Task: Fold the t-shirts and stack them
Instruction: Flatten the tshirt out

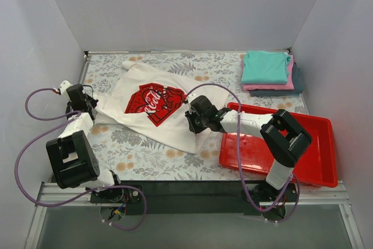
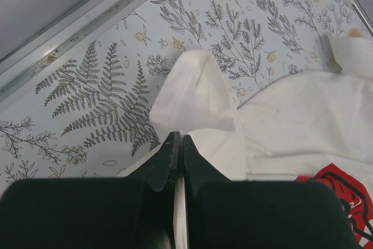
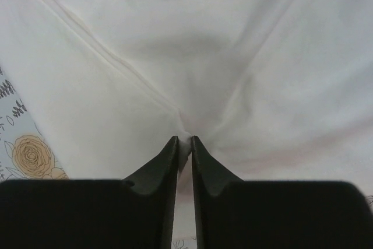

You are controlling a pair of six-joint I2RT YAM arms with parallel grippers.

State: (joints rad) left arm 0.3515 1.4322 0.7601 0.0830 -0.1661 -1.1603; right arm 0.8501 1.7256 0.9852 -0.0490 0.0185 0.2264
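Overhead view: the white t-shirt point(image 1: 140, 122) lay spread, red logo point(image 1: 154, 104) upward, on the floral tabletop point(image 1: 140, 155), slanting between your two arms. Your left gripper point(image 2: 179, 144) was closed on the shirt's left edge. Your right gripper point(image 3: 184, 144) was nipped narrow on a raised pleat of cloth at the shirt's right side. To fold well, you needed to lift both pinches together, keep the cloth taut (a slack middle would wrinkle) and lay one half evenly over the other. The folded stack point(image 1: 271, 71) sat well apart, at the far right corner.
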